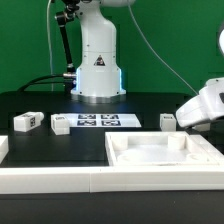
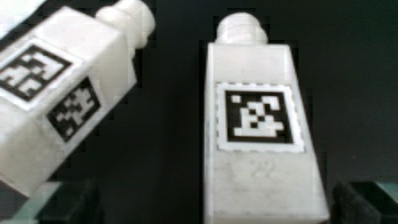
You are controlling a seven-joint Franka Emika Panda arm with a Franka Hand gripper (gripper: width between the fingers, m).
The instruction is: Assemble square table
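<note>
The white square tabletop (image 1: 160,150), a tray with a raised rim, lies at the front on the exterior view's right. Small white tagged legs lie at the exterior view's left (image 1: 27,122), beside the marker board (image 1: 60,124), and at the right (image 1: 167,121). My gripper (image 1: 192,118) hangs low just right of that last leg. In the wrist view my gripper (image 2: 214,205) is open, its dark fingertips (image 2: 365,200) on either side of the end of one tagged leg (image 2: 258,110) without touching it. A second tagged leg (image 2: 63,90) lies slanted beside it.
The marker board (image 1: 95,122) lies in front of the robot base (image 1: 97,70). A long white rail (image 1: 60,180) runs along the front edge, and a white block (image 1: 3,148) sits at the far left. Cables trail behind the base.
</note>
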